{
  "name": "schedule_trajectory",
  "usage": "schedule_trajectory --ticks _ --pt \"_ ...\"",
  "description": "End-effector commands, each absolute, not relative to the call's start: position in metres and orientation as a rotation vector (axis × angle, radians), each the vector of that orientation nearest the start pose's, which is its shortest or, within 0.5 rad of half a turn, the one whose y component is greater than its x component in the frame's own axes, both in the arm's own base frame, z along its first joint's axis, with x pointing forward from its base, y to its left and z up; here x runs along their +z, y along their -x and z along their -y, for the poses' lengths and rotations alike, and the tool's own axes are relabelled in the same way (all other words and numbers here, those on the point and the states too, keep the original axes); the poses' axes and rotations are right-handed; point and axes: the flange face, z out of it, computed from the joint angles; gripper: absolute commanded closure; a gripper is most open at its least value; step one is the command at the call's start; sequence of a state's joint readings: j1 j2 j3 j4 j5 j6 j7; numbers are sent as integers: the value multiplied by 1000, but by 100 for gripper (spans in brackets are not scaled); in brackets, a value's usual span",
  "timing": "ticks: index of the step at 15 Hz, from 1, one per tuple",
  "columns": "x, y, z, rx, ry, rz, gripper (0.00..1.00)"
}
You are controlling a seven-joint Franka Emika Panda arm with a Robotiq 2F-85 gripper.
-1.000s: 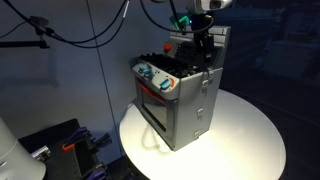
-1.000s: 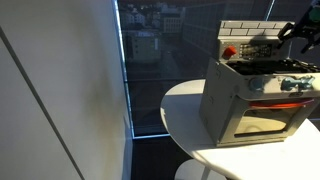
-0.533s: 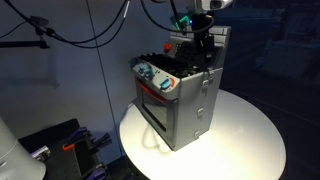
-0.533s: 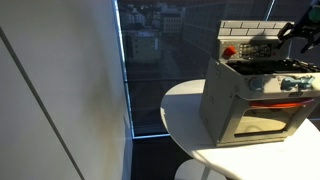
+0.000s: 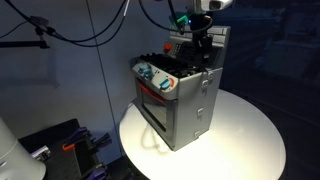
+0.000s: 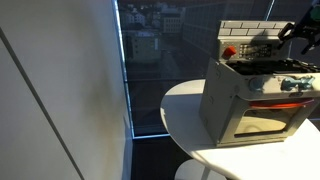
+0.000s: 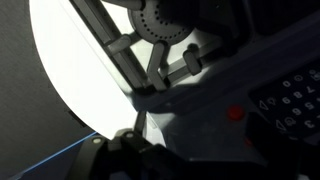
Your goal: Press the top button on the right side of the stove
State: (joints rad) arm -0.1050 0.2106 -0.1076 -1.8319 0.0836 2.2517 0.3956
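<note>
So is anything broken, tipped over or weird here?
Nothing stands out. The stove stands upright on the round white table and looks whole from here. The gripper hangs over the back of the stove's top.

No visible change; gripper (image 5: 204, 55) unmoved over stove (image 5: 185, 108).

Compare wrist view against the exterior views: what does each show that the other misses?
Wrist view only: close-up burner grate bars and a round burner with small holes, with much of the frame too dark to read.
Exterior views only: the whole stove, its teal and red knobs, the brick-pattern back panel, and a window behind.
Shared: the white round table and the pincer, which is above the stove's top. The wrist view shows that it is open.
</note>
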Motion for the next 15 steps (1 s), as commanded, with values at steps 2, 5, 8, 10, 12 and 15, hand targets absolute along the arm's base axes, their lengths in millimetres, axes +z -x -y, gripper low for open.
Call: schedule_trajectory --ticks 2,5,8,10,12,15 --pt "450 -607 127 -207 2868 -916 0" --pt "455 -596 125 -103 2881 -874 0" --pt "461 -584 120 13 2904 -838 0" --pt "466 -574 115 90 2918 -804 0" --pt "471 -564 109 161 2933 -773 0" --pt "481 -550 102 242 2964 -727 0"
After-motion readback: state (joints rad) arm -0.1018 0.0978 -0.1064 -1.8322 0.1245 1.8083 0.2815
